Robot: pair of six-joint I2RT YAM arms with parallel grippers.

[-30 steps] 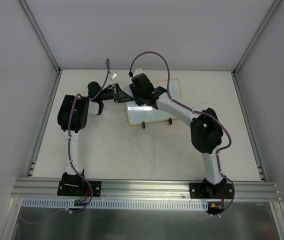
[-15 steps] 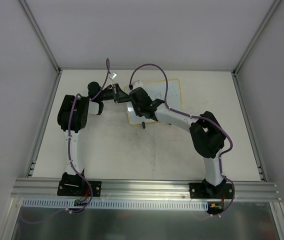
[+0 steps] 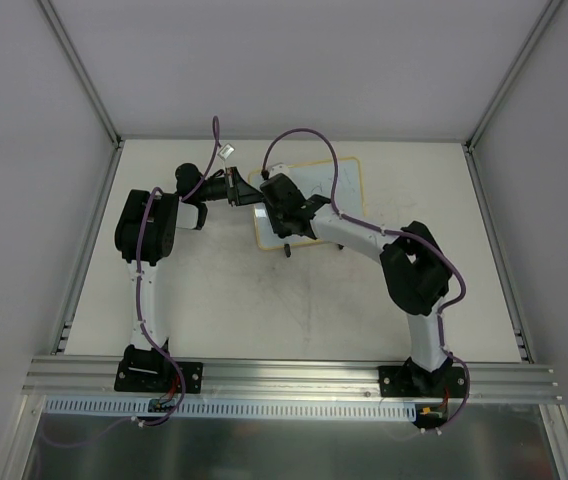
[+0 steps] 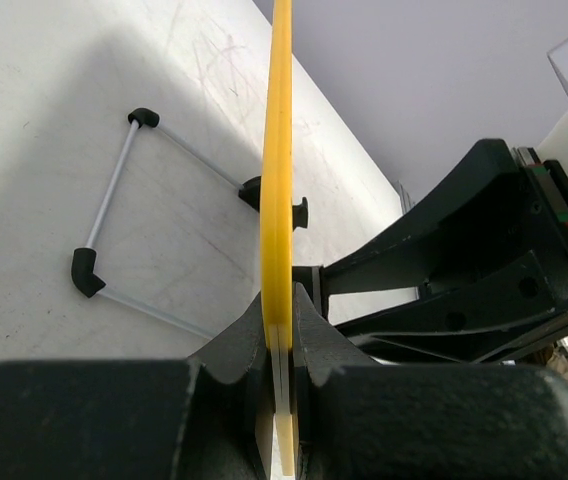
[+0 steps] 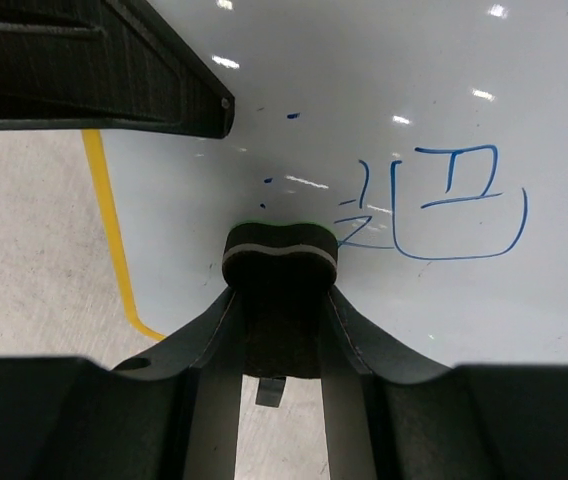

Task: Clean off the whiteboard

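Top external view, with 2 wrist views. The left arm (image 3: 144, 235) reaches from its base at the near edge of the table (image 3: 264, 310) toward the far centre. The left gripper (image 4: 280, 335) is closed on the left edge of the whiteboard (image 3: 346, 178); in the left wrist view its 2 jaws pinch the yellow frame, which is seen edge-on. Left of that frame in the same view, a wire stand (image 4: 114, 230) of thin rods with black corner pieces lies on the table. The whiteboard sits at the far centre of the table, with 2 small black feet (image 3: 287, 250) at its near edge. The right gripper (image 5: 280, 285) is clamped on a black eraser (image 5: 280, 250) with a grey felt layer. The eraser's end meets the glossy white surface near the board's left edge, just left of blue marker writing (image 5: 454, 205). The right arm (image 3: 414, 270) crosses the board's near edge from the right.
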